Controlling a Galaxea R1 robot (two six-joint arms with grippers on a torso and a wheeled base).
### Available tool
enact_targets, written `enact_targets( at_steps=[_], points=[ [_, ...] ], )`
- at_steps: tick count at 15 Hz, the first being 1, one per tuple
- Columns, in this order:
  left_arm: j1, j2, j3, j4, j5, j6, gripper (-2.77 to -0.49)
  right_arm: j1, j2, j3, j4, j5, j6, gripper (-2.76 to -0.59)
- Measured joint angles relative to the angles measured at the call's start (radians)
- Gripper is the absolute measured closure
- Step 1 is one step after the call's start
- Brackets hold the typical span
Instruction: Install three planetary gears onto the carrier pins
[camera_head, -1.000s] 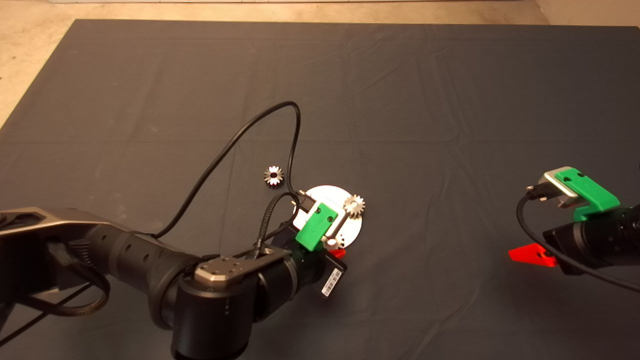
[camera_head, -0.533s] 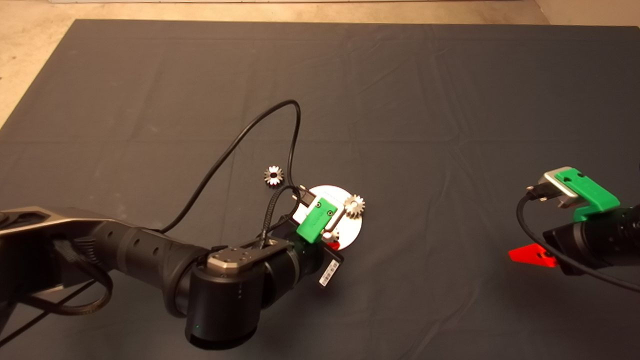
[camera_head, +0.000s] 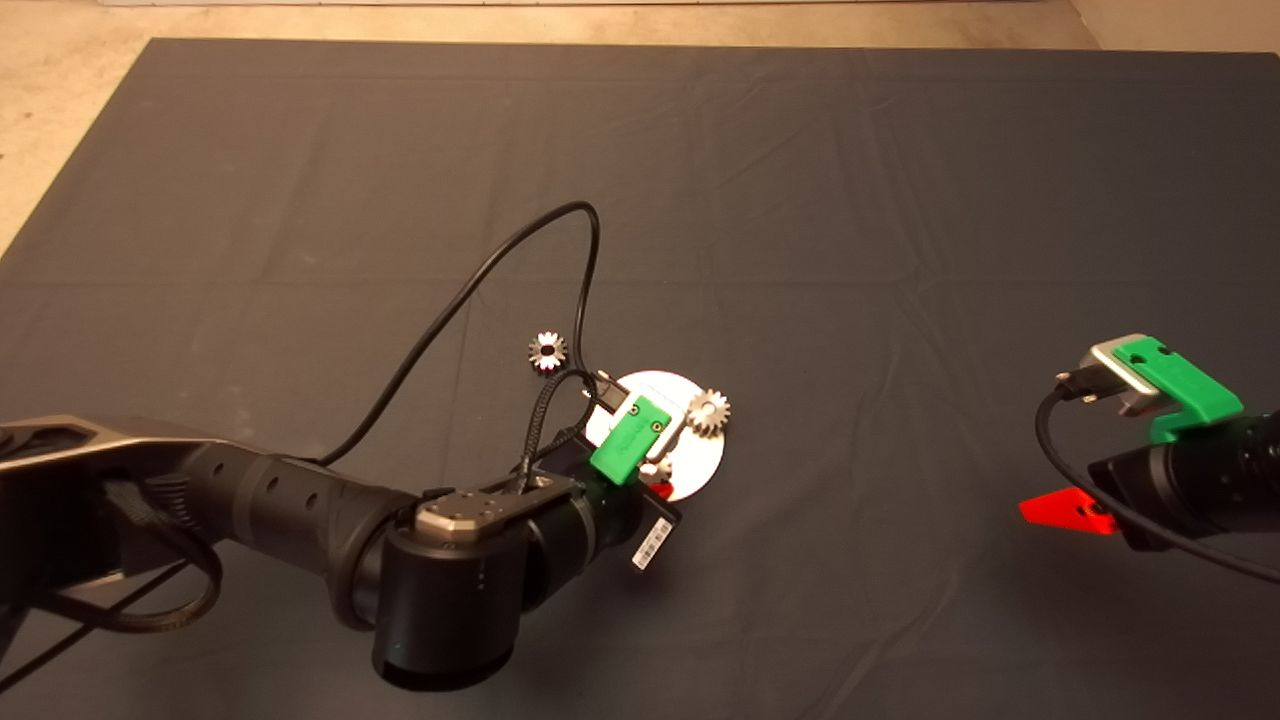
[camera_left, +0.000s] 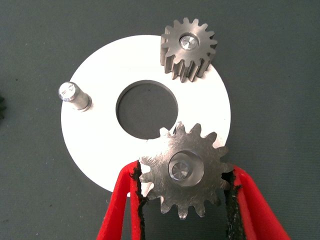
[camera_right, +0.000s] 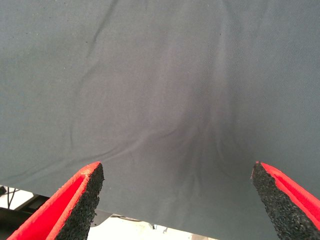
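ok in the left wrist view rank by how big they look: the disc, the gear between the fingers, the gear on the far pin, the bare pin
1. disc
2. gear between the fingers, though it sits nearer the camera
3. gear on the far pin
4. bare pin

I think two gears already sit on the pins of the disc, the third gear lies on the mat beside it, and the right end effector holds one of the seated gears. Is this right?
Not quite: it is the left end effector whose fingers hold a gear above a pin, not yet seated, as the left wrist view shows. The right end effector is open over bare mat. The rest: one seated gear, one other bare pin on the disc, the third gear on the mat.
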Motion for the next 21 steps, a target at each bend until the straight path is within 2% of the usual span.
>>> enact_targets(
  at_steps=[3, 10, 21],
  points=[
    [0.006, -0.012, 0.000, 0.000, 0.001, 0.000, -0.70, 0.000, -0.014, 0.000, 0.000, -0.001, 0.000, -2.20],
    [0.042, -0.025, -0.003, 0.019, 0.000, 0.003, -0.70, 0.000, -0.014, 0.000, 0.000, 0.000, 0.000, -2.20],
    [0.050, -0.024, -0.015, 0.060, -0.003, 0.003, -0.70, 0.000, -0.014, 0.001, 0.003, 0.001, 0.000, -2.20]
  ],
)
